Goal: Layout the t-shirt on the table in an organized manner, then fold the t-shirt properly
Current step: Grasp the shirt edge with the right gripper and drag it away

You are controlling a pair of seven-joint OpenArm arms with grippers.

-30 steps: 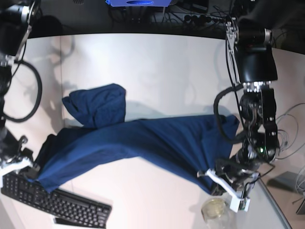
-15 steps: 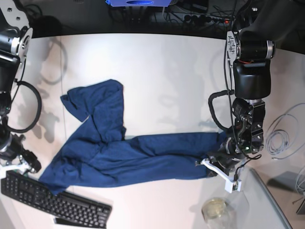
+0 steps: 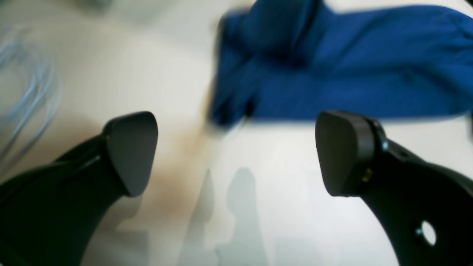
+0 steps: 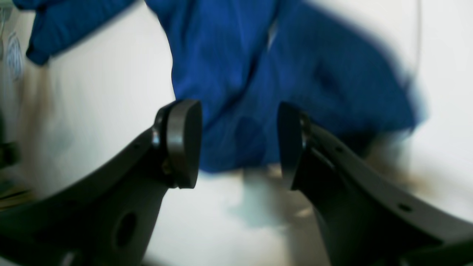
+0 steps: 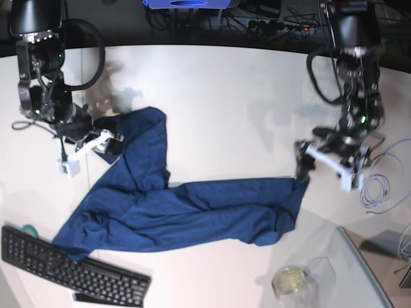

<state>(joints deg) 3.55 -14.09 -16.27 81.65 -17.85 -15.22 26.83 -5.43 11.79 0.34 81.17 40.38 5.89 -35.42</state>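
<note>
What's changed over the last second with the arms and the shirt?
Both grippers lowered the t-shirt, let go and moved away: left gripper from its right end, right gripper to the bunched sleeve. Shirt now lies stretched, crooked. Keyboard and jar unmoved.

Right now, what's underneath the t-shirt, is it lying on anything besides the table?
The t-shirt lies on the white table. Its lower corner reaches the black keyboard; whether it overlaps is unclear. Anything under the cloth is hidden.

We see t-shirt (image 5: 186, 199) spread across table (image 5: 225, 96) centre; keyboard (image 5: 70, 269) at front left, partly under shirt's corner; jar (image 5: 290, 282) front right; cable coil (image 5: 379, 186) beyond shirt's right end.
</note>
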